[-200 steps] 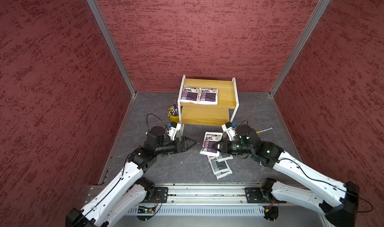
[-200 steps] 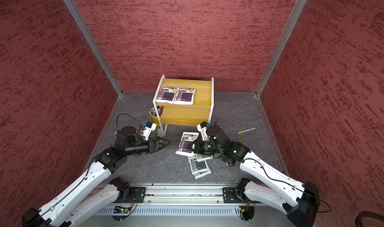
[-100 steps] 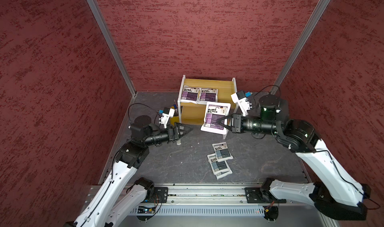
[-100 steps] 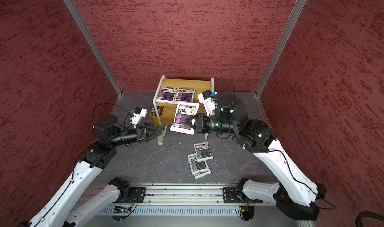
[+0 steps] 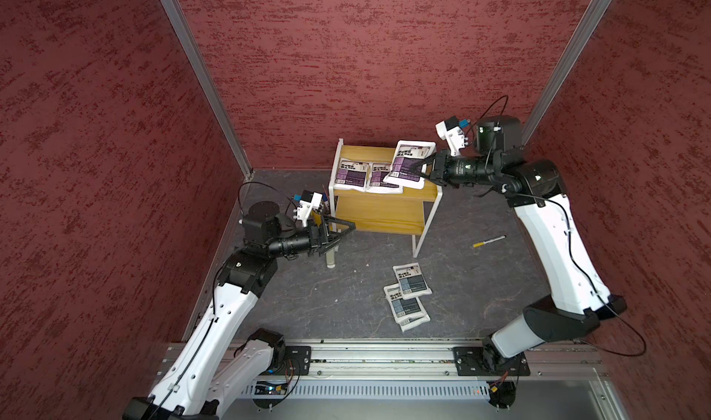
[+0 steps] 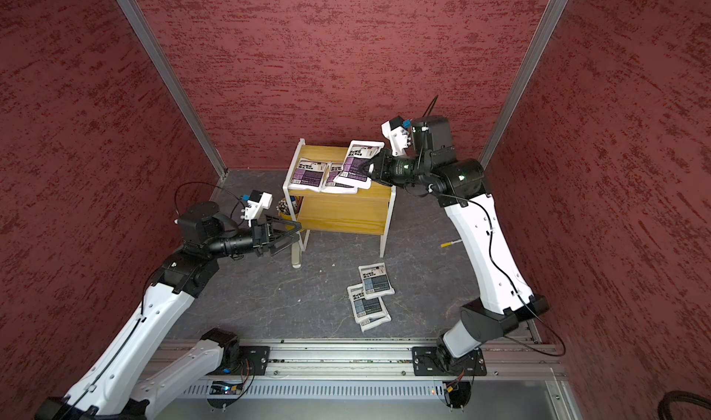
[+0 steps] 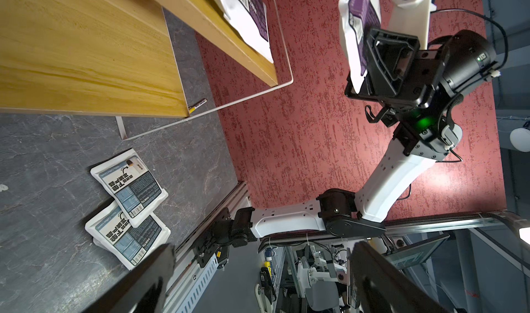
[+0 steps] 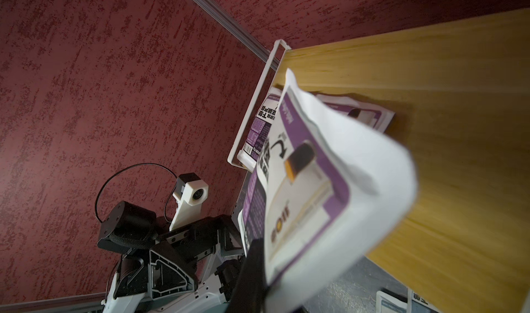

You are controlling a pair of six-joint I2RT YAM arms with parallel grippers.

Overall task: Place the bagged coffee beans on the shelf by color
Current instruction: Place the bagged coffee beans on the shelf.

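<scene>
**Bottom pouch nearly buried**

Only an edge of the lowest grey-blue pouch shows beneath two others. In the right wrist view, the purple pouch blurs, masking most of the right gripper.

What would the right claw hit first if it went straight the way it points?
Probably the nearer purple coffee bag lying on the shelf's top board. The right claw points across that board, its held purple bag leading; height is unclear, so it might skim over.
</scene>
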